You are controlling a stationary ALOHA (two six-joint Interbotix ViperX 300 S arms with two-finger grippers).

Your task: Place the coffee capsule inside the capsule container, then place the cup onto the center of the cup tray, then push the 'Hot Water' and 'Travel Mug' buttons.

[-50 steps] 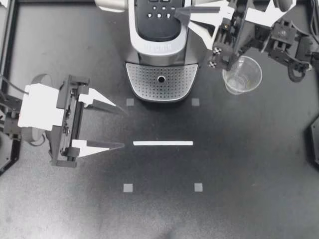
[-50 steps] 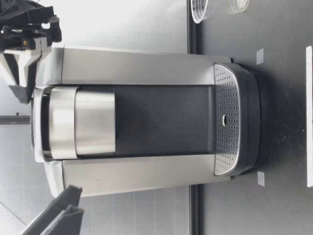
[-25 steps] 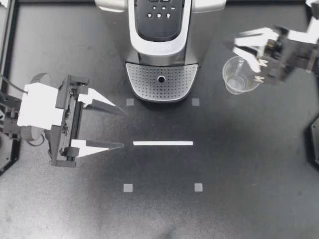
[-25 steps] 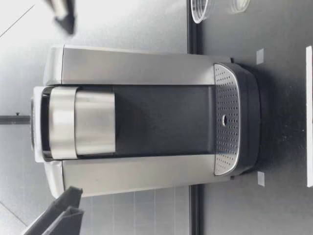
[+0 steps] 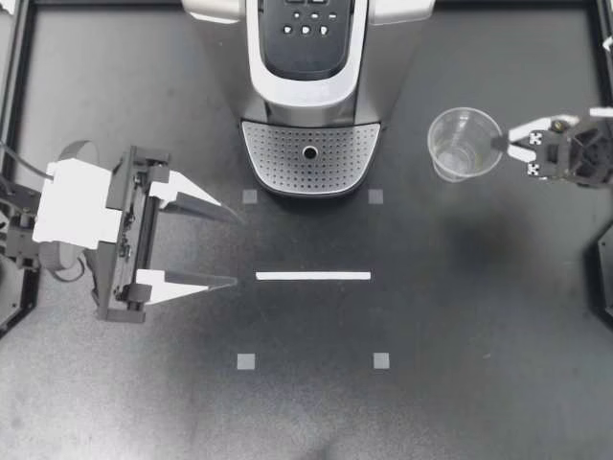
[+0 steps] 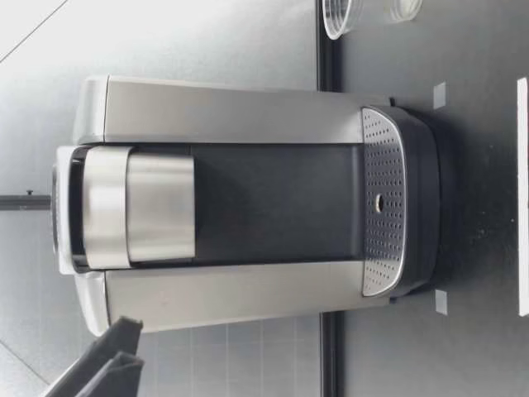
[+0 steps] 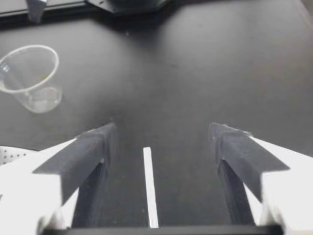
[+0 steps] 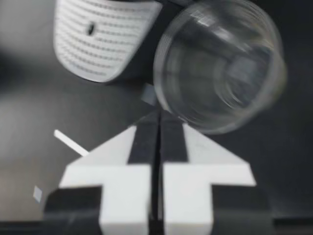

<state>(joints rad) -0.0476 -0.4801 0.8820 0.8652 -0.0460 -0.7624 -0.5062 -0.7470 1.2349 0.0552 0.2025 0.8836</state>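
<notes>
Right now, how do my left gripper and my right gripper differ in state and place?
My left gripper is wide open; my right gripper is shut, fingers together. The left hovers over the black table beside the white strip; the right has its tips at the rim of the clear plastic cup. Both have white fingers with dark pads.

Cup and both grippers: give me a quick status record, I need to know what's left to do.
cup: upright on the table, beside the coffee machine on the right arm's side, not on the tray
right gripper: fingers together, tips at the cup's rim
left gripper: open, holding nothing, over the table
capsule: not visible
</notes>
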